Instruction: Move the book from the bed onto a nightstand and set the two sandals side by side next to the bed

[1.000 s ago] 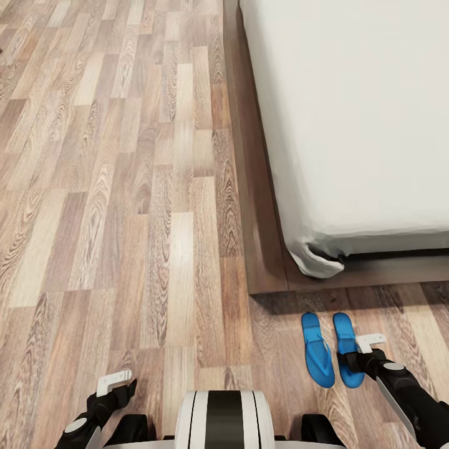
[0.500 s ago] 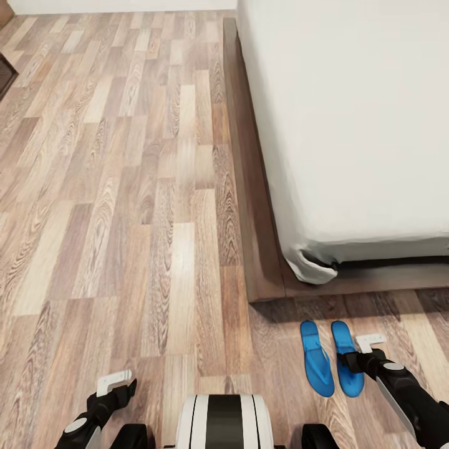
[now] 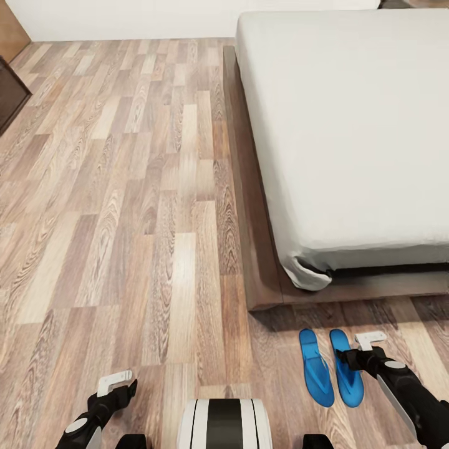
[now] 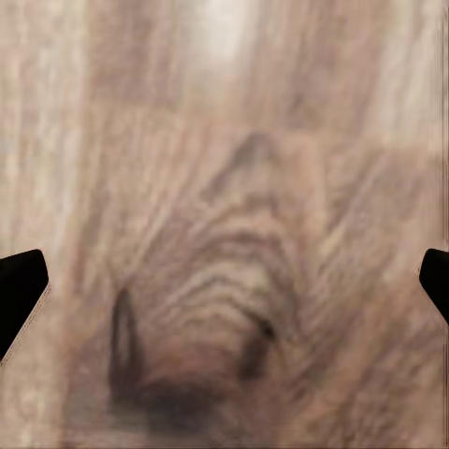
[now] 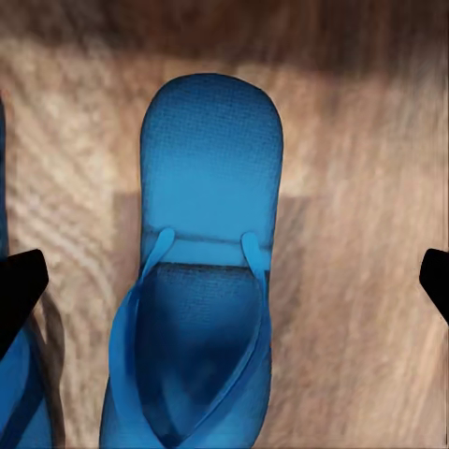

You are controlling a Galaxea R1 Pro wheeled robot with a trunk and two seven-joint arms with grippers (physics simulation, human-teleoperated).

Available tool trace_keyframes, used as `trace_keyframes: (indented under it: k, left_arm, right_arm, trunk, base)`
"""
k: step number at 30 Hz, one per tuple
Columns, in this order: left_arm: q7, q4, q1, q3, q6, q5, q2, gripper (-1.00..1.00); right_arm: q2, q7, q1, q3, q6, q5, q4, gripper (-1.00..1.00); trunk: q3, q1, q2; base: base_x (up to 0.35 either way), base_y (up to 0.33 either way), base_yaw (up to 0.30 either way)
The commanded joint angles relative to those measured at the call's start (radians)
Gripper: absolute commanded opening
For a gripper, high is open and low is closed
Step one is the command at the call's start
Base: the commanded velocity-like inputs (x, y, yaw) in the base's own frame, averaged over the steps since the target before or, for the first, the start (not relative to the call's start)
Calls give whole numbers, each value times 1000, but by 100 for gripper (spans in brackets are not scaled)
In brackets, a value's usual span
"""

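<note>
Wood-plank floor (image 3: 125, 218) runs up to a white wall (image 3: 125, 19), with a dark cabinet (image 3: 9, 93) at the far left. The bed (image 3: 349, 125) has a plain grey mattress on a dark frame. Two bright blue sandals (image 3: 330, 368) lie side by side off its corner. The right tool (image 3: 365, 349) hovers above one sandal (image 5: 201, 281), spread wide and empty; the left tool (image 3: 115, 386) likewise gapes over bare floor.

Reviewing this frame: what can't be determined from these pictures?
- Head view: the bed runs off the right edge, so whether the book is on it stays unknown.
- Head view: the right gripper overlaps one of the sandals; contact unclear.
- Left wrist view: blurred floor.
</note>
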Motion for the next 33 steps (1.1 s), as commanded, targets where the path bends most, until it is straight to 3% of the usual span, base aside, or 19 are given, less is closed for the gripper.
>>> trace_keyframes:
  k: [1, 7, 8, 9, 10, 12, 14, 16, 17, 19, 24, 28, 33]
  left_arm:
    - [-6, -1, 0, 2, 3, 11, 0, 100]
    - [-14, -1, 0, 4, 4, 12, 2, 100]
    - [-25, -1, 0, 6, 4, 15, 4, 100]
    - [-30, -1, 0, 6, 4, 16, 5, 100]
    - [-47, -1, 0, 6, 4, 19, 7, 100]
    - [-77, -1, 0, 7, 4, 22, 14, 100]
    - [-143, -1, 0, 8, 4, 30, 33, 100]
    - [-225, 0, 0, 11, 5, 45, 62, 100]
    - [-278, 1, 0, 17, 6, 61, 82, 100]
    - [-326, 2, 0, 25, 11, 79, 100, 100]
    - [-421, 8, 2, 52, 29, 122, 127, 100]
    - [-454, 26, 12, 65, 31, 135, 132, 100]
    - [-467, 46, 20, 68, 30, 140, 133, 100]
  right_arm:
    - [-3, -2, 0, 3, 5, -13, -3, 100]
    - [-9, 4, 2, -1, 4, -41, -2, 100]
    - [-11, 44, 4, -4, 4, -92, 0, 100]
    - [-12, 64, 4, -5, 4, -110, 0, 100]
    - [-18, 117, 5, -6, 4, -151, 2, 100]
    - [-31, 184, 6, -6, 3, -193, 11, 100]
    - [-61, 302, 6, -6, 3, -248, 56, 100]
    - [-104, 466, 7, -6, 3, -293, 167, 100]
    - [-112, 505, 7, -6, 1, -300, 201, 100]
    - [-122, 575, 7, -6, -2, -309, 273, 100]
    - [-136, 689, 7, -7, -36, -325, 475, 100]
    - [-134, 722, 7, -6, -141, -340, 574, 100]
    - [-132, 730, 7, -6, -224, -359, 606, 100]
  trunk:
    - [3, -1, 0]
    - [27, -3, 1]
    - [31, -4, 2]
    - [34, -4, 2]
    - [38, -5, 2]
    - [46, -6, 3]
    - [54, -6, 3]
    - [61, -7, 4]
    - [65, -8, 4]
    - [73, -9, 4]
    - [92, -11, 5]
    - [108, -13, 6]
    - [127, -15, 8]
  base:
    - [0, 0, 0]
    - [0, 0, 0]
    - [0, 0, 0]
    - [0, 0, 0]
    - [0, 0, 0]
    - [0, 0, 0]
    - [0, 0, 0]
    - [0, 0, 0]
    - [0, 0, 0]
    - [0, 0, 0]
    - [0, 0, 0]
    - [0, 0, 0]
    - [0, 0, 0]
